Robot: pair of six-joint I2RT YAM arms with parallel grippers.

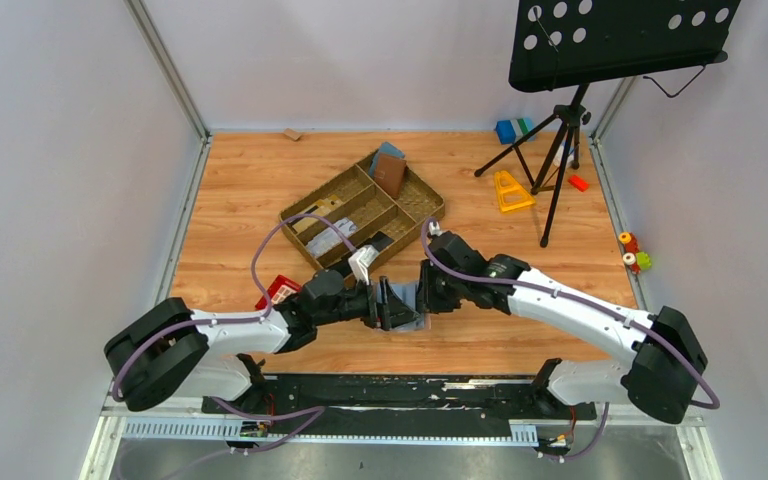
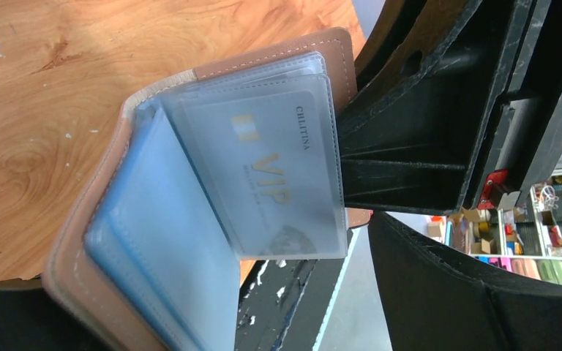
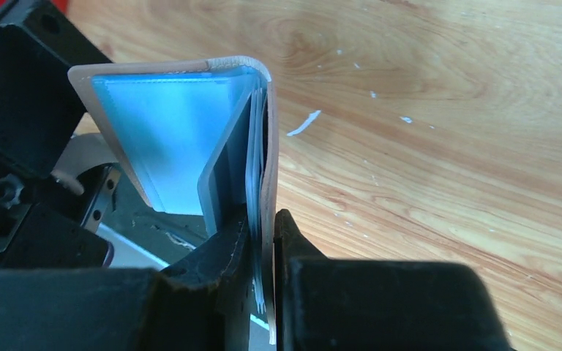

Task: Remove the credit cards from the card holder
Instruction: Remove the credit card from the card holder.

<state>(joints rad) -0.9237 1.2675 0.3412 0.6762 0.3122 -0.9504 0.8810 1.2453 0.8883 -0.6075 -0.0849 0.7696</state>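
Tan-brown outside and blue-grey inside, the card holder (image 2: pixel 274 62) is open over the wooden bench (image 1: pixel 240 180), in the lower middle of the top view, between my two hands. My right hand (image 3: pixel 263 234) pinches one cover together with the clear sleeves. My left hand (image 1: pixel 390 305) is spread wide beside it. A VIP card (image 2: pixel 271 183) shows inside one sleeve.

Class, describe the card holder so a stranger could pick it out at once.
Over the wooden table, on the near side of the compartment tray, the right gripper pinches one cover of the card holder. Unlike the brown wallet in the tray, it stands open: tan outside, blue-grey inside, clear sleeves showing a VIP card.
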